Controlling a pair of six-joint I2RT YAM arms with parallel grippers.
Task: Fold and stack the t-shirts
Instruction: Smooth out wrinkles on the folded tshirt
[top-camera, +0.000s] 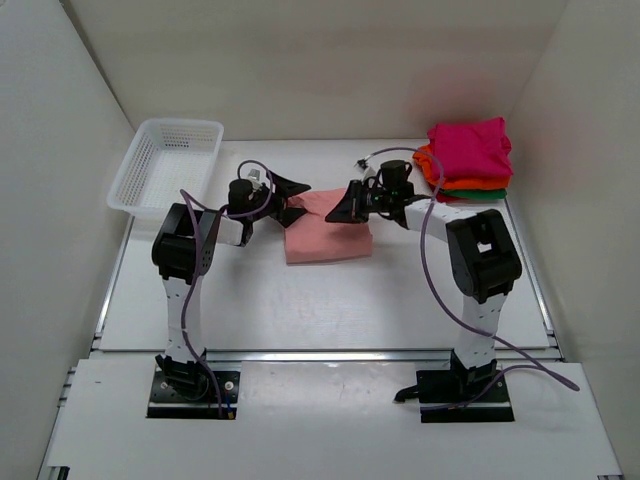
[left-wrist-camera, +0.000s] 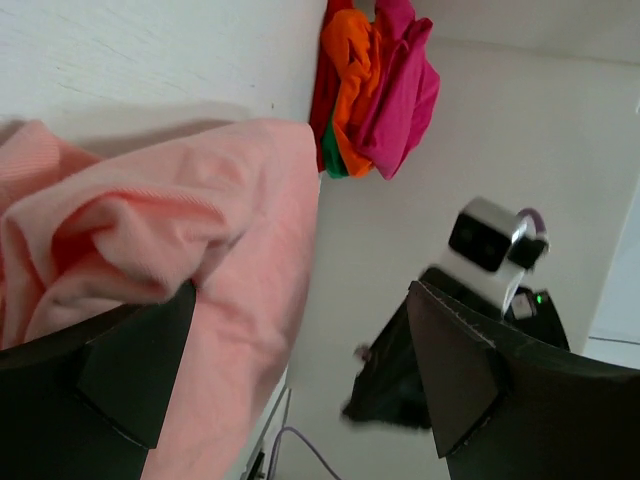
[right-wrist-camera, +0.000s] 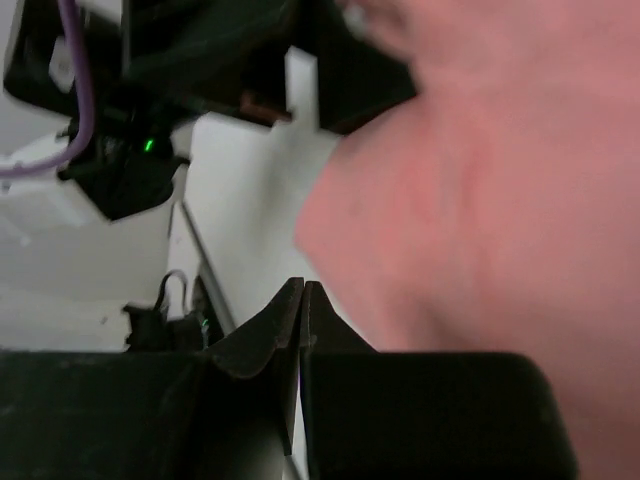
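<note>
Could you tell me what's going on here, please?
Both arms are at the pink shirt lying mid-table. The left claw is open at its left edge; the right claw is shut above its middle. A stack of folded shirts sits in the far right corner.

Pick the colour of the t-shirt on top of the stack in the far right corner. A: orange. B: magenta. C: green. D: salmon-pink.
B: the magenta t-shirt lies uppermost there, with the orange t-shirt showing under it.
</note>
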